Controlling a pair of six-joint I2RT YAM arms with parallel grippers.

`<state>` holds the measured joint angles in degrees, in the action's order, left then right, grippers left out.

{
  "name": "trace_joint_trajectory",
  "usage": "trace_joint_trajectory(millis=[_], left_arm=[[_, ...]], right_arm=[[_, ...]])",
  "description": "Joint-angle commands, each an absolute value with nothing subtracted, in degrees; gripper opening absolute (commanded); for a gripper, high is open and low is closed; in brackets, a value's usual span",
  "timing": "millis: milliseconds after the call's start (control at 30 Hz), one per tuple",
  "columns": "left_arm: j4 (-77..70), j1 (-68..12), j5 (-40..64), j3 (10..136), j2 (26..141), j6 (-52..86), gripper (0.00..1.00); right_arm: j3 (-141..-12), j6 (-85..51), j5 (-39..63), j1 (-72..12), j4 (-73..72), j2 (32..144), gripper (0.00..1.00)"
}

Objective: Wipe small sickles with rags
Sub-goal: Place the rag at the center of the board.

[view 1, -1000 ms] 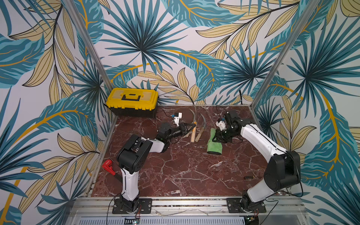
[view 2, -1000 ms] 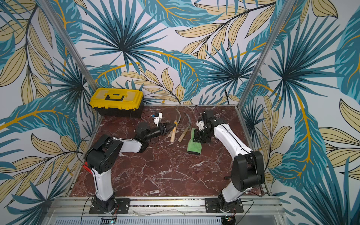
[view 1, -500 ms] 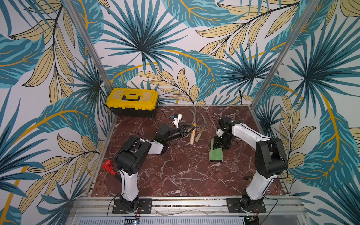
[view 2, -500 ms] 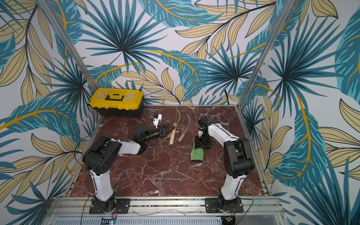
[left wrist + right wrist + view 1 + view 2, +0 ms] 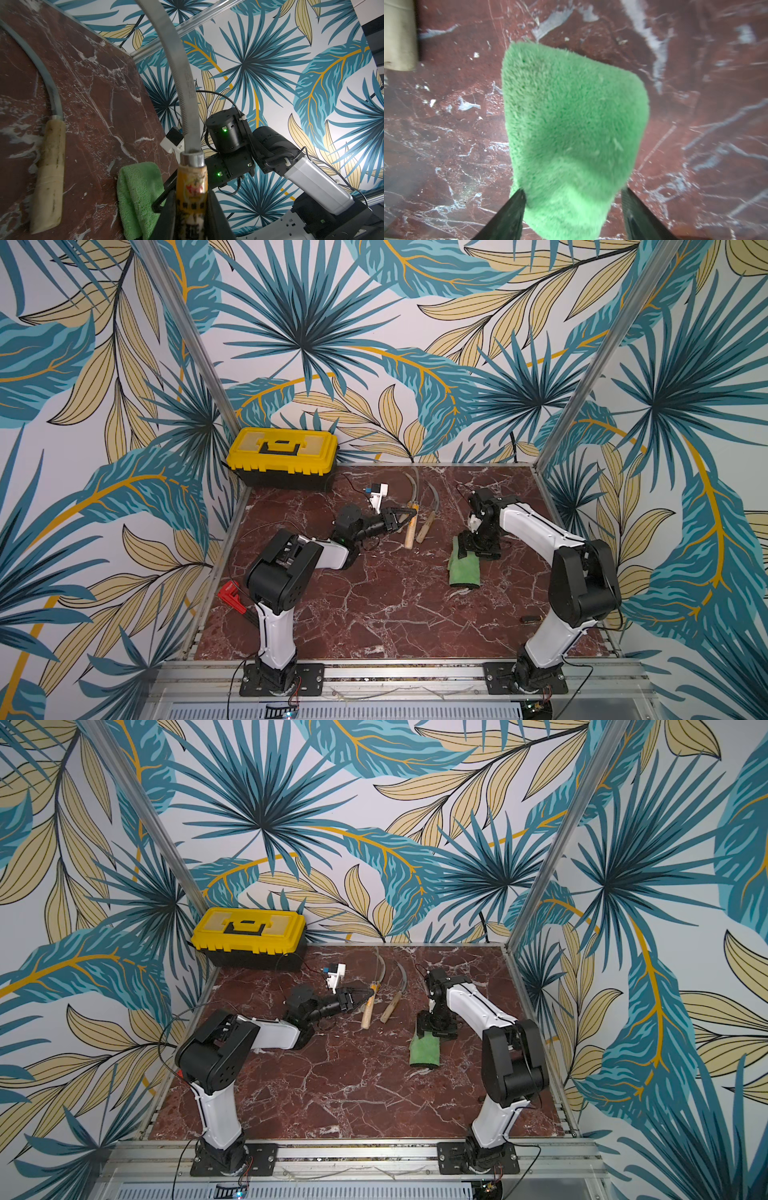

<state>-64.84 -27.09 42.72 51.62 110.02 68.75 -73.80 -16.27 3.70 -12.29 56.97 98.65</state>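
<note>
Astride the rag [image 5: 571, 124] edge, right jaws seemingly gape.

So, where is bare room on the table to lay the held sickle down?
Free: the wide front marble between the aluminium rail and the green rag. Crowded: the middle, with left gripper, loose sickle, rag and right gripper.

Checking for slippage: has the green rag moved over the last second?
Yes. The green rag has slid nearer the camera, farther from the yellow toolbox at the back.
</note>
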Motion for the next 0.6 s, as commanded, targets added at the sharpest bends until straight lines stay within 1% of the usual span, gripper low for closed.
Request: trace_joint_trajectory(millis=[0, 133, 333, 567], left_arm=[[-66.36, -26.72, 44.04, 52.14, 109.15, 67.41, 0.00], [-66.27, -26.76, 44.72, 52.74, 109.78, 67.50, 0.00], [-66.09, -26.72, 45.29, 53.26, 110.54, 67.68, 0.00], [-65.53, -27.05, 46.14, 53.35, 110.10, 67.41, 0.00]], right_arm=[[-74.87, -17.33, 0.99, -12.13, 61.14, 94.09, 0.75], [-76.16, -17.49, 1.77, -12.13, 62.57, 90.46, 0.76], [-78.22, -18.21, 7.86, -12.21, 60.97, 88.06, 0.76], [-80.44, -23.13, 18.44, -14.63, 50.84, 88.62, 0.72]])
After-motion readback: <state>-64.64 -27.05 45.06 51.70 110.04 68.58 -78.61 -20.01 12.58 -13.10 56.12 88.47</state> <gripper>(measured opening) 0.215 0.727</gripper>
